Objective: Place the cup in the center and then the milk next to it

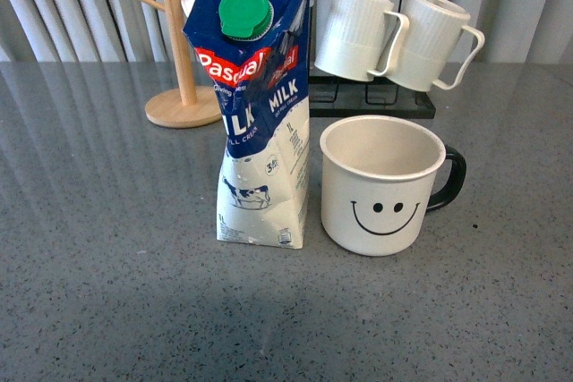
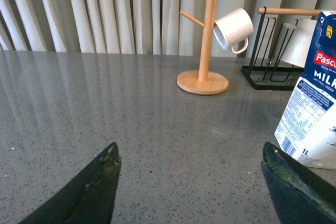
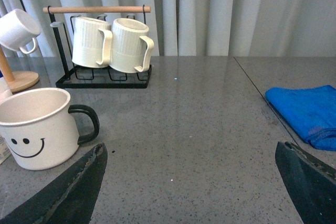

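The cup (image 1: 383, 187) stands upright near the table's middle, handle toward 3 o'clock, with the milk (image 1: 261, 114) just beside it at 9 o'clock, leaning slightly and dented at its waist. The mug looks rigid and light but slick, best taken across the rim or by the handle; the carton seems soft-walled, so grip low and gently. The left gripper (image 2: 191, 182) and right gripper (image 3: 191, 182) both gape wide, holding and touching nothing.
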Controlling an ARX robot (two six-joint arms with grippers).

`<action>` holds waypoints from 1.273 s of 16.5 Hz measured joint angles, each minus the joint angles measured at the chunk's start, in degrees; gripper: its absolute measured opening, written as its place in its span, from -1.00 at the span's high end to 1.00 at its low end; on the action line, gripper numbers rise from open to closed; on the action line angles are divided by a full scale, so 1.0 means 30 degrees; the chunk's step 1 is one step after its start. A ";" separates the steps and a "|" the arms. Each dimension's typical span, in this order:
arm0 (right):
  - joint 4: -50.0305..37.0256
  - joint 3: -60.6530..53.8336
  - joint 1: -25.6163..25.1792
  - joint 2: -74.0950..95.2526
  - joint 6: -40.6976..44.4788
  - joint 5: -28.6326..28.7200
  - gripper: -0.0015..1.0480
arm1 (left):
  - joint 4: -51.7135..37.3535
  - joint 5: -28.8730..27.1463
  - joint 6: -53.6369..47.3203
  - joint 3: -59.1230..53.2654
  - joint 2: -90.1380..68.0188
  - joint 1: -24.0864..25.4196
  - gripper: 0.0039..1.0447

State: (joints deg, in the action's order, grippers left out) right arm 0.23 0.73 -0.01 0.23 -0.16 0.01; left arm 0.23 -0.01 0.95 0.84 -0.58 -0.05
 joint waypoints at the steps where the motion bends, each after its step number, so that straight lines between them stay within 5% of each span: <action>1: 0.0000 0.0000 0.0000 0.0007 0.0000 0.0000 -0.87 | -0.0007 0.0000 0.0000 0.0000 0.0000 0.0000 -0.76; 2: 0.0007 0.0000 0.0000 0.0000 0.0000 0.0000 -0.87 | -0.0007 -0.0007 -0.0022 0.0000 0.0000 0.0000 -0.91; 21: 0.0000 0.0000 0.0000 0.0000 0.0000 0.0000 -0.87 | -0.0007 0.0000 -0.0036 0.0000 0.0000 0.0000 -0.88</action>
State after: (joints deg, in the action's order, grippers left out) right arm 0.23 0.73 -0.01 0.23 -0.16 0.01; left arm 0.21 -0.01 0.84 0.84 -0.58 -0.05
